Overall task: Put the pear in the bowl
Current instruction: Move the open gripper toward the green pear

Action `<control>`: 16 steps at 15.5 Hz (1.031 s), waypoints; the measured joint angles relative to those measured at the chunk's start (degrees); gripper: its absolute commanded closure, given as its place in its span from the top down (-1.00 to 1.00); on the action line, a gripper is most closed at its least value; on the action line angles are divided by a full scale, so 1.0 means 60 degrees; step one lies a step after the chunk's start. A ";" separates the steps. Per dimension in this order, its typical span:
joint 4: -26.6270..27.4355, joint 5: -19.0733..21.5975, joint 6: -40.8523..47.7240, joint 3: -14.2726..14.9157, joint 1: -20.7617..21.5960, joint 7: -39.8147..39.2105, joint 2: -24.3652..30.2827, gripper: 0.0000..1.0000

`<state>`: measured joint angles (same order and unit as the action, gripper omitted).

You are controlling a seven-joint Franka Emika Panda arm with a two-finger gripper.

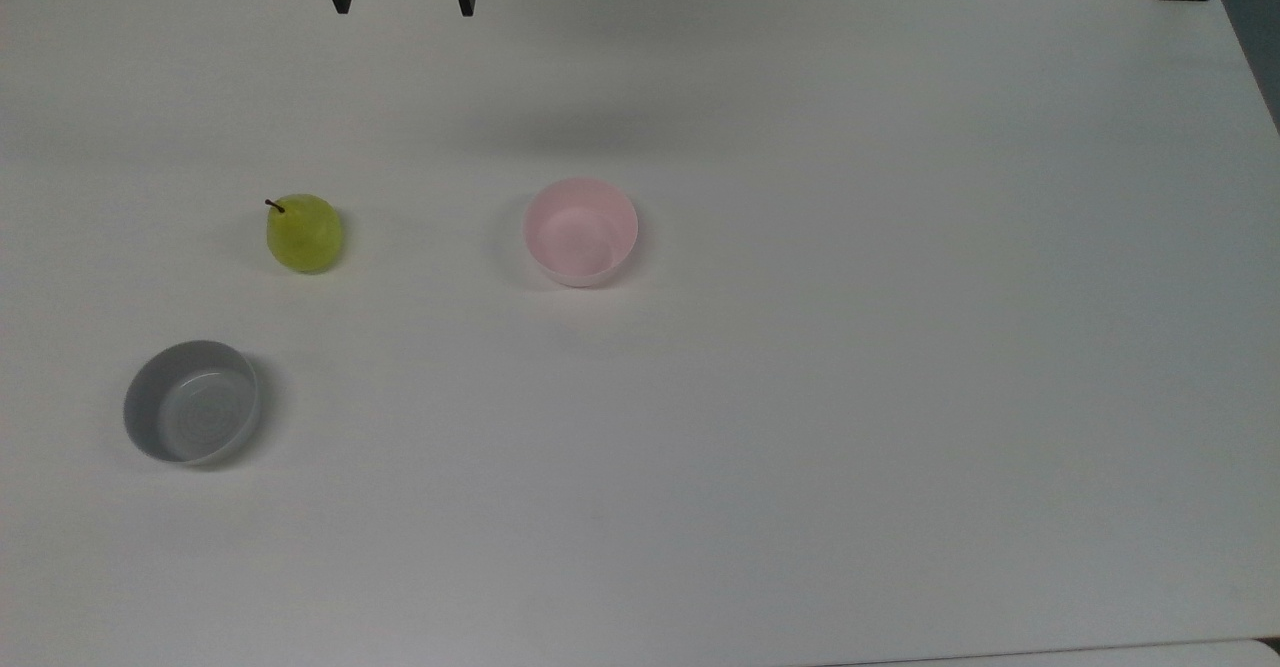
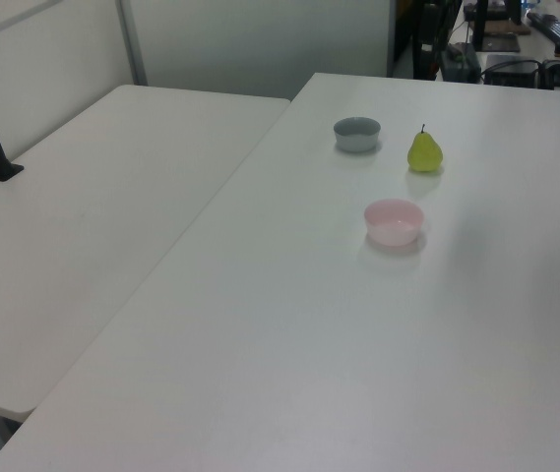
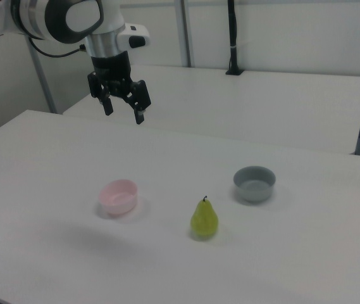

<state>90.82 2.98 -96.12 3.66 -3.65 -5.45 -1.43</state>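
Observation:
The yellow-green pear (image 1: 305, 233) (image 2: 424, 152) (image 3: 204, 219) stands upright on the white table, stem up. The pale pink bowl (image 1: 581, 231) (image 2: 394, 221) (image 3: 119, 196) sits empty a short way to the top view's right of it. My gripper (image 1: 402, 2) (image 3: 124, 114) hangs open high above the table, near the top view's upper edge, well away from both the pear and the bowl, with nothing between its fingers.
A grey bowl (image 1: 191, 401) (image 2: 357, 133) (image 3: 254, 183) sits empty near the pear, at the top view's lower left. A second white table (image 2: 93, 197) adjoins this one. A black post (image 3: 232, 38) stands on it.

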 measured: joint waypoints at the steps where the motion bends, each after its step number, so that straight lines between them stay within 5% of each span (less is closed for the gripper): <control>1: 0.0000 0.0000 0.0000 0.0000 0.0000 0.0000 0.0000 1.00; 7: 0.0000 -0.0026 0.0049 0.0000 -0.0025 -0.0244 0.0025 1.00; 16: 0.0082 -0.0570 0.0092 0.0013 -0.1063 -0.3772 0.0000 1.00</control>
<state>91.31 -0.44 -95.56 3.74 -10.03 -28.08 -1.43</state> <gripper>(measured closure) 0.000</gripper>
